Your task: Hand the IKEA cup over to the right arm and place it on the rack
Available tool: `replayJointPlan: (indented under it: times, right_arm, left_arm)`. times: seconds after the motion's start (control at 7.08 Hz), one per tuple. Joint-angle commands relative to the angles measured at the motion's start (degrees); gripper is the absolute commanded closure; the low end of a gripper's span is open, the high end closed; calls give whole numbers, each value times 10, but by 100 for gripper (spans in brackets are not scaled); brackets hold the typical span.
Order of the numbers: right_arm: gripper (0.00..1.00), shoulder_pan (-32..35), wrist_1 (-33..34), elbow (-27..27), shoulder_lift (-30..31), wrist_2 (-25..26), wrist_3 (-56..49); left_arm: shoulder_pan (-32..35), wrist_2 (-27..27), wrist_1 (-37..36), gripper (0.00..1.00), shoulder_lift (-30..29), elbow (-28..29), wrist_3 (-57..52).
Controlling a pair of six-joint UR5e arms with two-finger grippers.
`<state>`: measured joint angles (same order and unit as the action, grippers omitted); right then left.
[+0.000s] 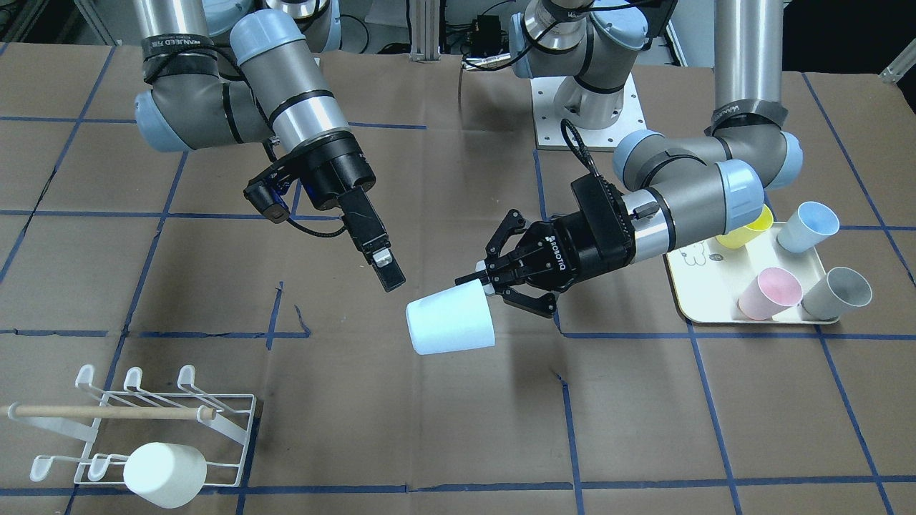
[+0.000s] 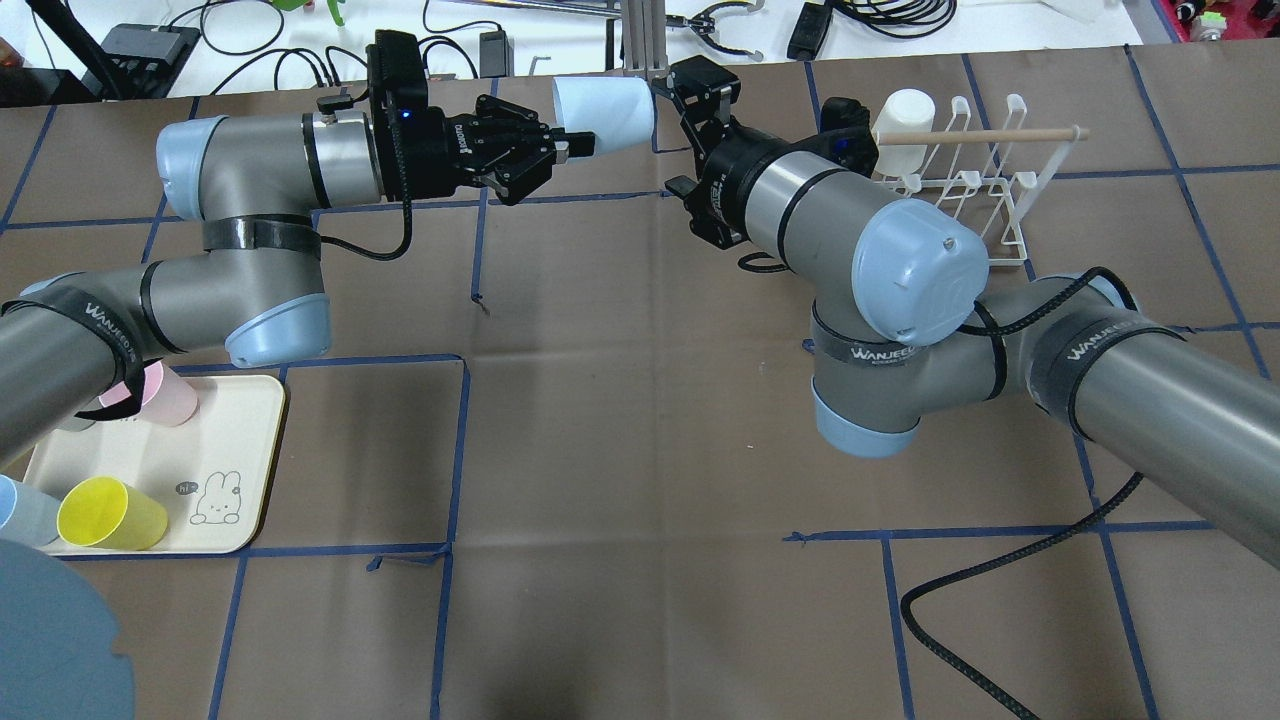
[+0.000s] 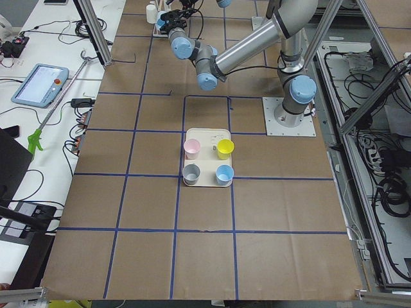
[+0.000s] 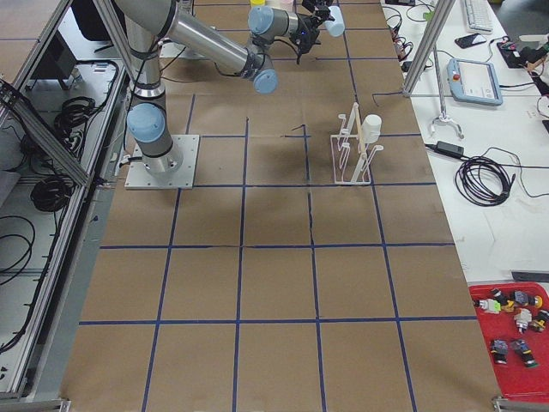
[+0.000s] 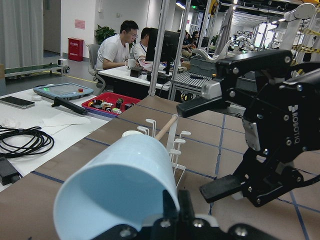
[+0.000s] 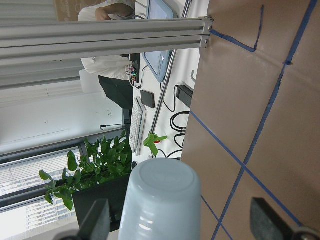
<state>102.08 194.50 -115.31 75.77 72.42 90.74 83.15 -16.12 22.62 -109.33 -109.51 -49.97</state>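
My left gripper (image 1: 490,286) is shut on the rim of a light blue IKEA cup (image 1: 451,325) and holds it on its side above the table, base pointing at the right arm. The cup also shows in the overhead view (image 2: 605,113). My right gripper (image 1: 386,270) is open and empty, close to the cup's base. In the right wrist view the cup's base (image 6: 162,200) sits between the spread fingers (image 6: 95,220). The white wire rack (image 1: 143,422) with a wooden dowel stands at the table's right end and holds a white cup (image 1: 164,474).
A cream tray (image 1: 701,300) on the robot's left holds yellow (image 1: 748,229), blue (image 1: 809,225), pink (image 1: 769,293) and grey (image 1: 837,293) cups. Brown paper with blue tape lines covers the table. A black cable (image 2: 960,620) trails by the right arm.
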Motion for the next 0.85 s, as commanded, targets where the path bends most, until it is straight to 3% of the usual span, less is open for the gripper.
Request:
replayJointPlan:
  times: [0.0,0.71]
  right_arm:
    - [1,1,1,20,-21,1,6]
    - [4,17,2,53,-53,4,12]
  left_arm:
    - [8,-10,-14,98,3,-2,26]
    - [12,-9,-14,97,21,-25,31]
